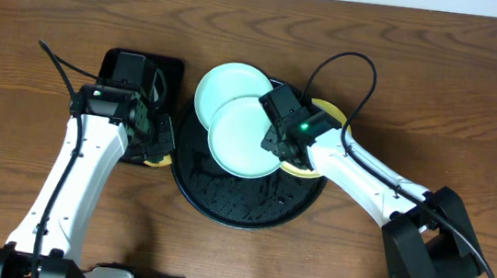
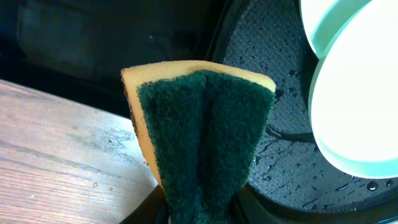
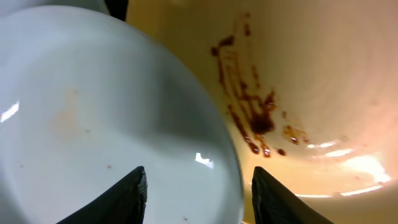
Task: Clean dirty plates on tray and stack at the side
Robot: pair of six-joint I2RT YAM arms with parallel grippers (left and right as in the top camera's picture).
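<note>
Mint plate (image 1: 239, 143) looks stiff, wet, slick, so we'd pinch its 3 o'clock rim. Right gripper (image 3: 198, 196) fingers are apart there; left gripper (image 2: 198, 214) clamps the sponge (image 2: 202, 143).

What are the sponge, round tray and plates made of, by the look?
The sponge: soft yellow foam with a coarse dark-green scouring layer, pinched into a fold. The round tray: probably black plastic, textured floor beaded with water. The mint plate and yellow plate: hard, glossy, sharp highlights; ceramic or melamine, cannot tell.
</note>
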